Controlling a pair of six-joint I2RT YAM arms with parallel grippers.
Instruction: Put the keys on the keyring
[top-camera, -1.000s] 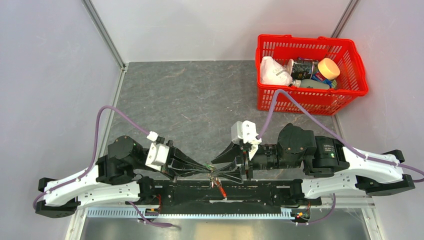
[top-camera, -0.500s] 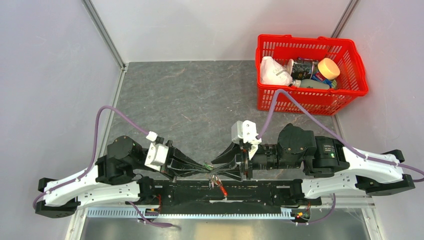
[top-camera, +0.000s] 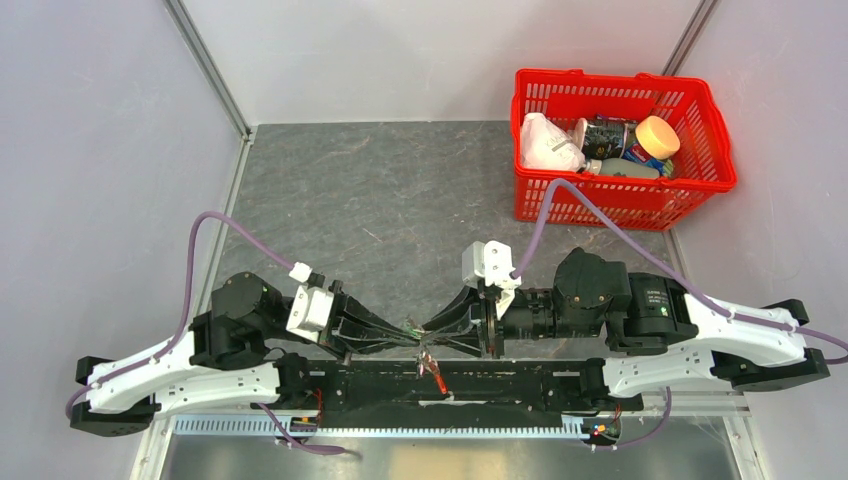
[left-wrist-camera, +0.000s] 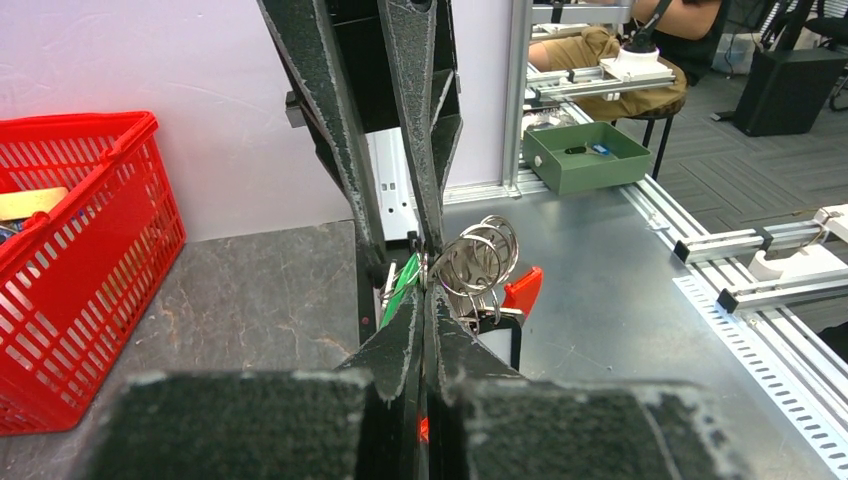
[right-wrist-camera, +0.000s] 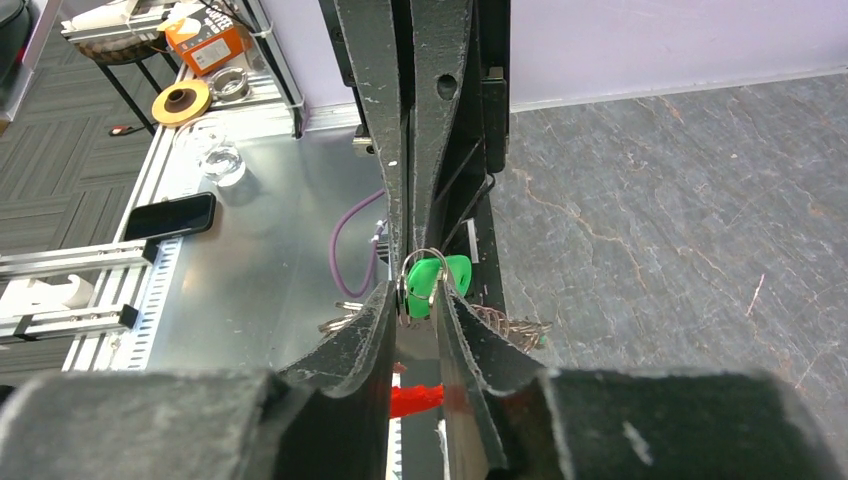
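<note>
At near edge of bench (top-camera: 380, 210): left hand (top-camera: 405, 338) pressed together, its hold unclear; right hand (top-camera: 432, 334) is closing around green-tagged key (right-wrist-camera: 432, 276). Tips meet, likely steadying hanging keyring (left-wrist-camera: 522, 289) for threading.

a: state the illumination level.
b: bright and even, with diffuse light from overhead. the table (top-camera: 400, 190) carries only soft, short shadows beneath the arms.
a: any glare?
b: a pale sheen on the metal bench (left-wrist-camera: 610, 300); nothing is clipped.
a: state the focus in the wrist views.
b: the finger bases of the left gripper (left-wrist-camera: 424, 285) and right gripper (right-wrist-camera: 420, 292) are blurred dark masses at the lower edge. sharpness begins near the tips. wide-angle stretch shows at the frame edges.
</note>
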